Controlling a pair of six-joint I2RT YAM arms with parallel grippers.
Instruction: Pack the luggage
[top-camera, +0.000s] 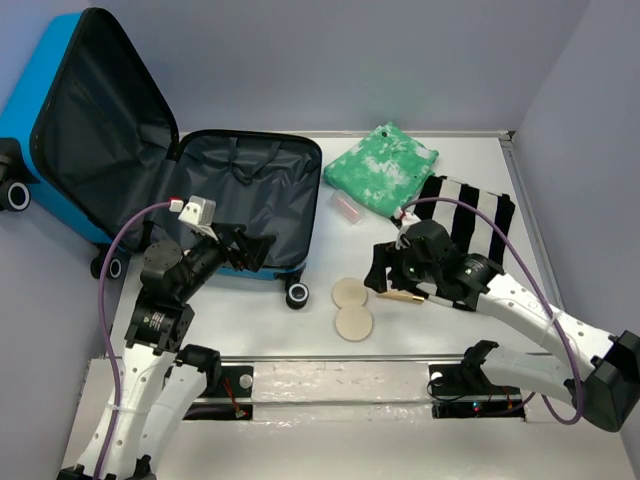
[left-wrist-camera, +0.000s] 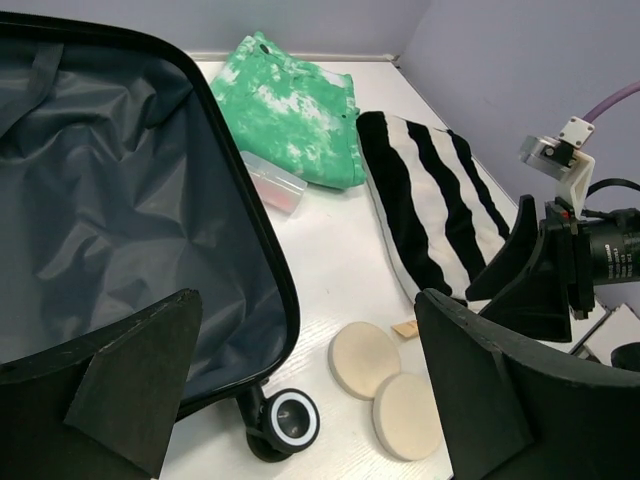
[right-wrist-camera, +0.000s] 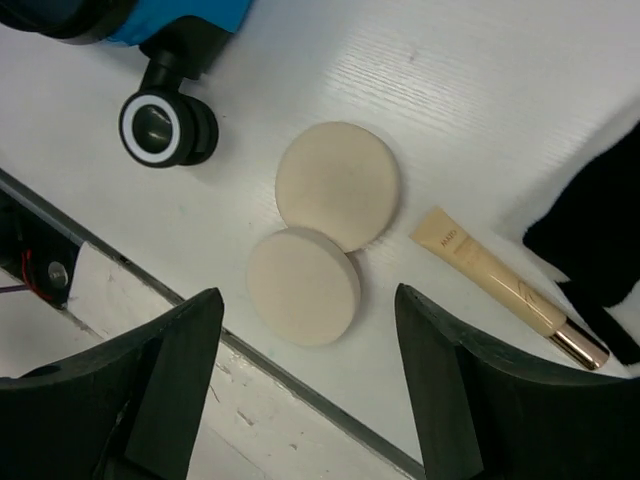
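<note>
The luggage (top-camera: 45, 110) lies open at the left, blue shell under, black lining (left-wrist-camera: 120, 200) bare and empty. Two round beige pads (top-camera: 352, 308) lie on the table by its front wheel (top-camera: 298, 295). A cream tube (top-camera: 405, 296) lies right of them. My left gripper (top-camera: 258, 248) is open and empty over the suitcase's near right corner. My right gripper (top-camera: 381, 274) is open and empty above the pads and tube. In the right wrist view the pads (right-wrist-camera: 303, 285) sit between my open fingers (right-wrist-camera: 175, 370), with the tube (right-wrist-camera: 505, 285) to the right.
A folded green tie-dye cloth (top-camera: 382, 168) and a black-and-white striped cloth (top-camera: 470, 215) lie at the back right. A small clear pink box (top-camera: 346, 208) sits beside the suitcase rim. A metal rail (top-camera: 330, 375) runs along the near edge. Purple walls close the back and right.
</note>
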